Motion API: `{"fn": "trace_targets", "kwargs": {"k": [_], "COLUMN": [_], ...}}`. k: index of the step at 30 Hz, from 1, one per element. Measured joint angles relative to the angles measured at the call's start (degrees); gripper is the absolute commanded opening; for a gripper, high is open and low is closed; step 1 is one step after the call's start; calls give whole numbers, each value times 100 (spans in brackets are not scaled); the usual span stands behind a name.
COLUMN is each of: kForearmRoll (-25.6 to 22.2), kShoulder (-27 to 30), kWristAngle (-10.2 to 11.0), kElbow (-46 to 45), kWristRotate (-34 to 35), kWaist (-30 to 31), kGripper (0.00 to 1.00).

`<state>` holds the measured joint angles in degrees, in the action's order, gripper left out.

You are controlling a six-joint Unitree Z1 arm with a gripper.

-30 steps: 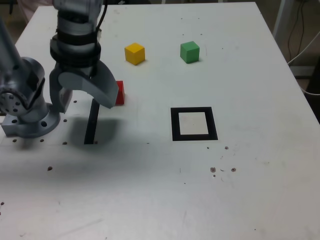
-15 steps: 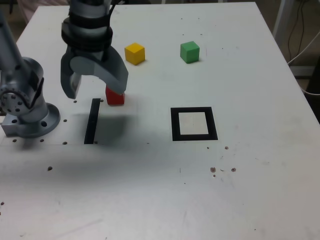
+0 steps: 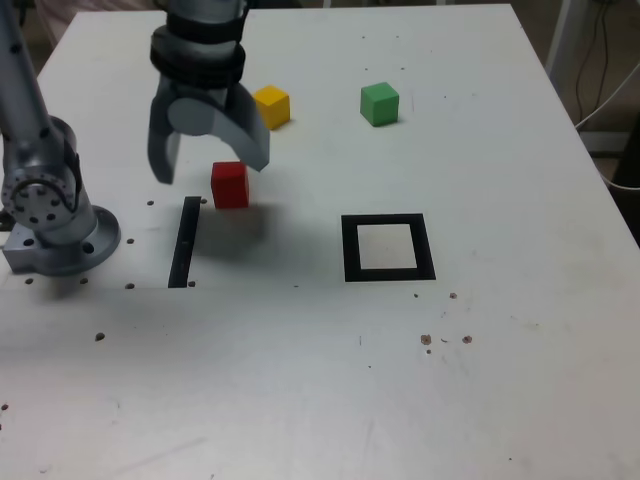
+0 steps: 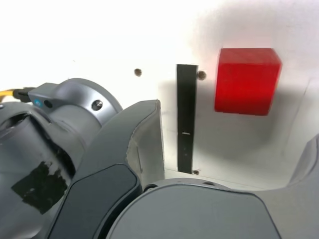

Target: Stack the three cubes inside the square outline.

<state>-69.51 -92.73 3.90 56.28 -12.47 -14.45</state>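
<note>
Gripper (image 3: 208, 165) moved over red cube (image 3: 230, 185) | jaws spread | cube upright

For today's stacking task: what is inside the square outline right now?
The square outline holds only its bare white centre. No cube sits in it, and nothing covers it. The red cube stands apart on the table.

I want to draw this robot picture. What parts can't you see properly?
- Yellow cube: in the exterior view, the open gripper covers its left side.
- Green cube and square outline: outside the wrist view.
- Right-hand gripper finger: cut off by the wrist view's edge.
- Red cube: only two faces show in the wrist view.
</note>
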Motion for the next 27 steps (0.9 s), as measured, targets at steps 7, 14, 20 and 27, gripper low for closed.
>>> {"fn": "trace_targets", "kwargs": {"k": [7, 14, 20, 27], "kForearmRoll": [105, 163, 164, 177], "kShoulder": [-390, -496, -496, -500], "kWristAngle": [73, 74, -162, -195], "kElbow": [186, 232, 233, 238], "kWristRotate": [-227, -366, -374, -374], "kWaist": [-383, -617, -632, -632], "kGripper": [99, 99, 99, 99]}}
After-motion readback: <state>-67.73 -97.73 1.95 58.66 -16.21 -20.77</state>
